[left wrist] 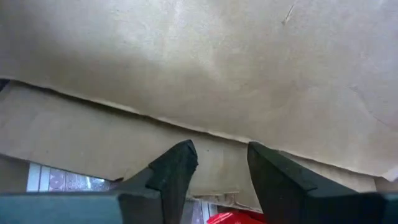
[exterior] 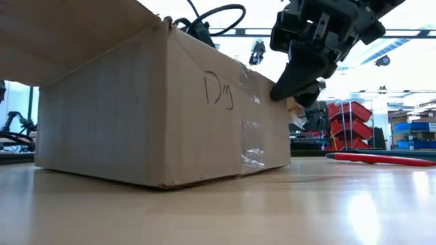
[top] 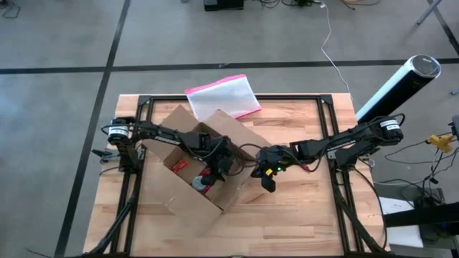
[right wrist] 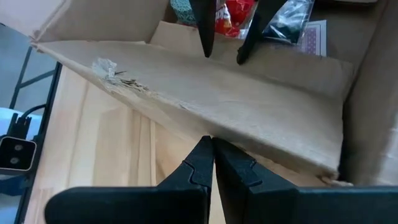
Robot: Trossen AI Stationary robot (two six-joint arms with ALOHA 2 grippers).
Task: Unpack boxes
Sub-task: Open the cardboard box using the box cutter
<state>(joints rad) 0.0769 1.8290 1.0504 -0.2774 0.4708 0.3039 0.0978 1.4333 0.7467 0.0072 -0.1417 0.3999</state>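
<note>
Cardboard box (top: 208, 165) sits open near the middle of the table (top: 301, 222), long axis running diagonally across it. Left gripper (top: 215, 166) is down inside the box with its jaws parted a moderate way and nothing between them — a cardboard flap lies ahead of the tips and a red packet (left wrist: 233, 218) shows at the bottom edge of the wrist view, so that arm is clearly the closer one to the contents. Right gripper (top: 270, 180) hangs just outside the box's near wall, jaws pressed together and empty, with the flap edge straight ahead of them. Pink-edged pouch (top: 224, 94) lies beyond the box, well away from both.
</note>
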